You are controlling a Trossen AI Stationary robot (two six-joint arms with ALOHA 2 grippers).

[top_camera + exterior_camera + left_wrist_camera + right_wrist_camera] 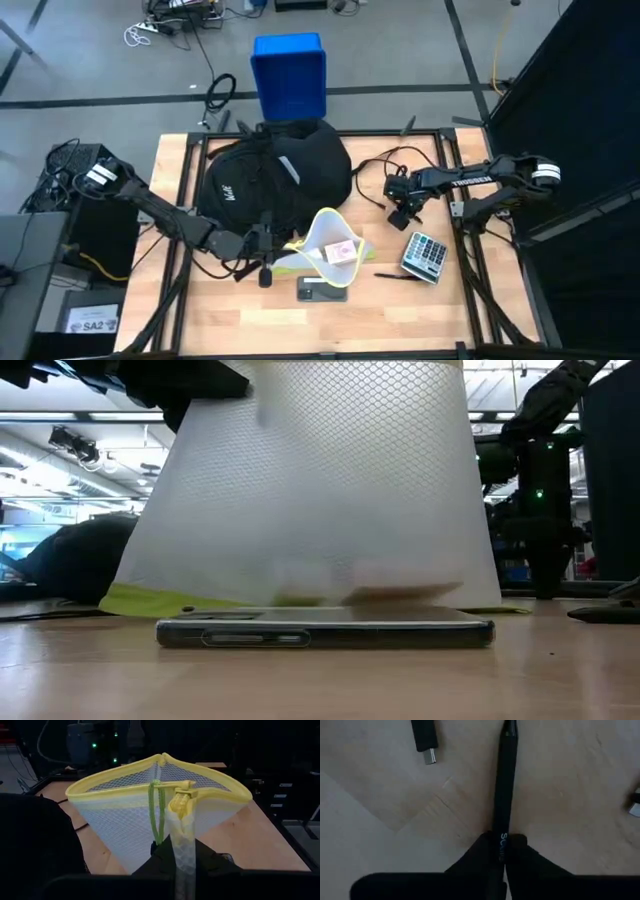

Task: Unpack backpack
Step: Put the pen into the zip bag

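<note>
The black backpack [270, 175] lies at the table's far middle. Near it, my left gripper [268, 243] [180, 855] is shut on a white mesh pouch [325, 245] [150, 805] with a yellow rim. The pouch gapes open with a pink item [341, 252] inside. In the low view its yellow lower edge [160, 600] rests on the table behind a phone [325, 630]. Right of the backpack, my right gripper [403, 215] [502, 842] is shut on a black pen [504, 785]. My left gripper pinches a narrow strip of the pouch's mesh [182, 847] between its two fingers, just below the strip's yellow-trimmed end [181, 805]. The fingers come level from the table's left. The open pouch spreads out beyond them. My right gripper pinches the pen's printed end [502, 840] between its two fingers. The fingers point down at the table across the pen, which sticks out from between them over the wooden tabletop. I cannot tell whether its far tip [509, 726] touches the table.
A calculator [425, 257] and a dark thin stick [392, 275] lie at the near right. A black cable [375, 165] with a USB plug [426, 745] lies by my right gripper. A blue box [290, 75] stands beyond the far edge.
</note>
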